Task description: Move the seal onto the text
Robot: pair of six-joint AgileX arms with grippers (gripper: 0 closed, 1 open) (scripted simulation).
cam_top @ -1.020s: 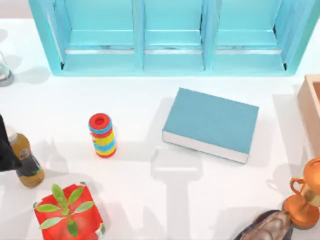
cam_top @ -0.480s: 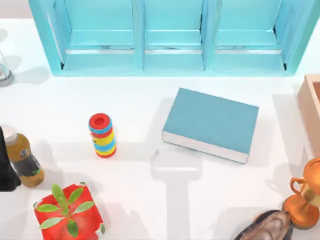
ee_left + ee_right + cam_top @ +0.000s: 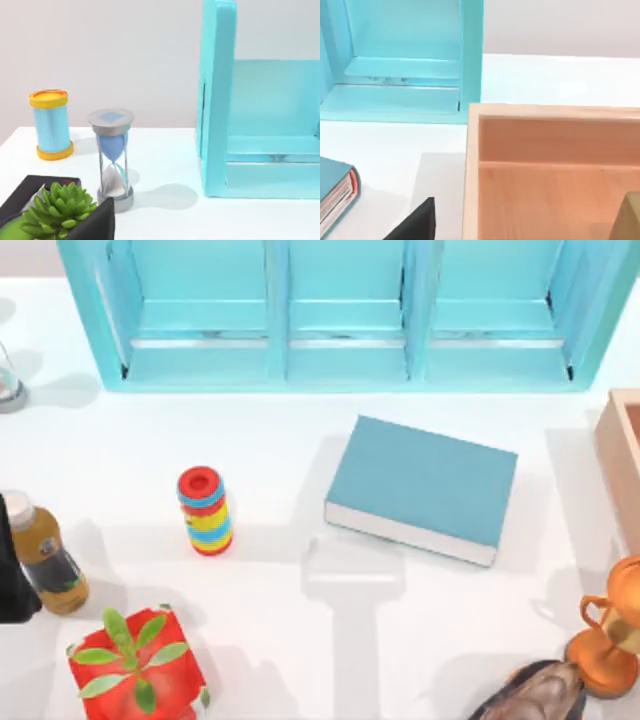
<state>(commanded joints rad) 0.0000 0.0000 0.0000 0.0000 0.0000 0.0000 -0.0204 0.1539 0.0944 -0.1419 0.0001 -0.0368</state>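
The seal (image 3: 629, 219) is glimpsed inside the wooden box (image 3: 520, 135), well apart from the text (image 3: 420, 490) on the bench (image 3: 300, 640). It could be toppled against the box wall if approached askew. Whether the left gripper or the right gripper is clenched cannot be told.

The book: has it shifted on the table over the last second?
No. In the top view the book lies at the same angle and the same gap below the shelf unit as before.
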